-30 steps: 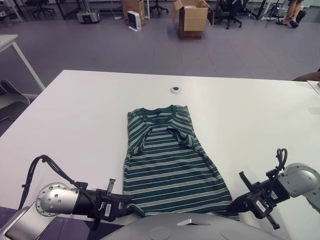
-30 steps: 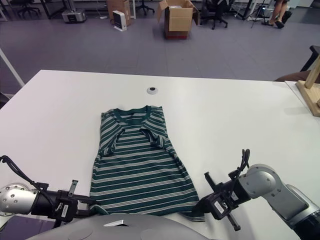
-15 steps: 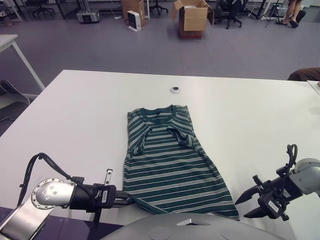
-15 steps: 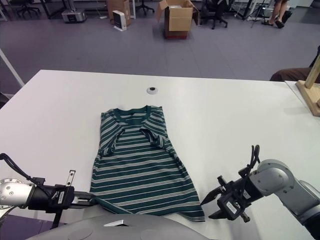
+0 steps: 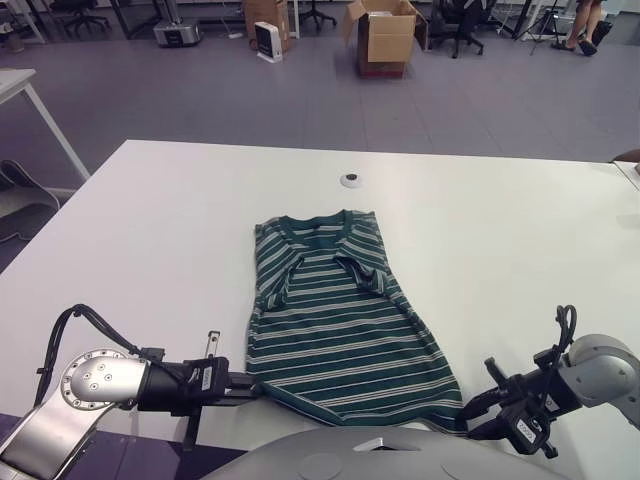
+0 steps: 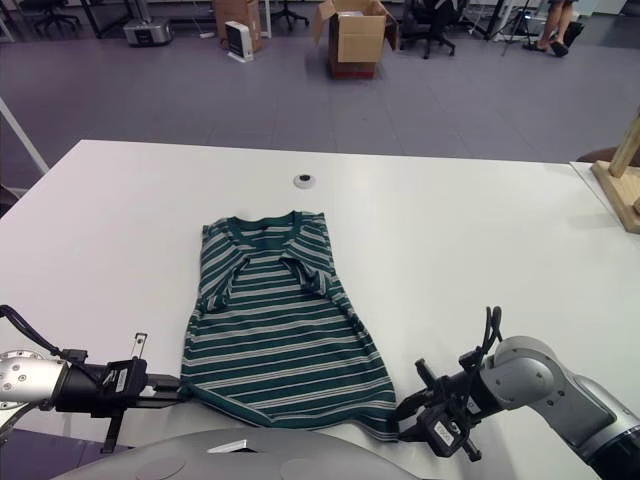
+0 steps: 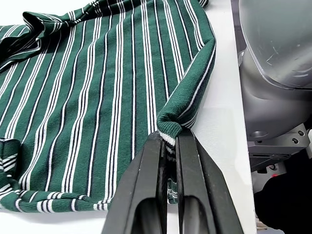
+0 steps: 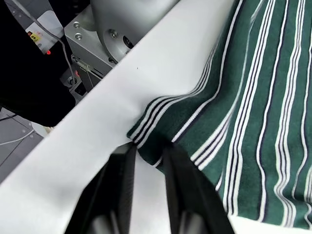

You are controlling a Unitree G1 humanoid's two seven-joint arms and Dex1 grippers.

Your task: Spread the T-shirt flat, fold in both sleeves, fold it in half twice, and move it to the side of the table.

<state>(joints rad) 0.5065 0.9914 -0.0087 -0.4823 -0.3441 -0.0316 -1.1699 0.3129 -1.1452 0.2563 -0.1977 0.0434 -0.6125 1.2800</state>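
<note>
The green striped T-shirt [image 5: 335, 320] lies on the white table [image 5: 170, 220], collar away from me, both sleeves folded in over the chest. My left gripper [image 5: 250, 388] sits at the near left hem corner. In the left wrist view the left gripper [image 7: 168, 139] is shut on that corner, and the hem is bunched up between the tips. My right gripper [image 5: 466, 420] is at the near right hem corner. The right wrist view shows the right gripper [image 8: 148, 151] open a little, with that corner of the T-shirt [image 8: 243, 97] lying between the fingertips.
A small round grey object [image 5: 350, 180] sits on the table beyond the collar. A wooden stand [image 6: 620, 185] is at the far right edge. Wide bare table lies left and right of the shirt. Cardboard boxes [image 5: 385, 40] stand on the floor behind.
The right gripper, which had pulled away to the right and opened, has come back to the near right hem corner. The left gripper stays shut on the left corner, shifted slightly.
</note>
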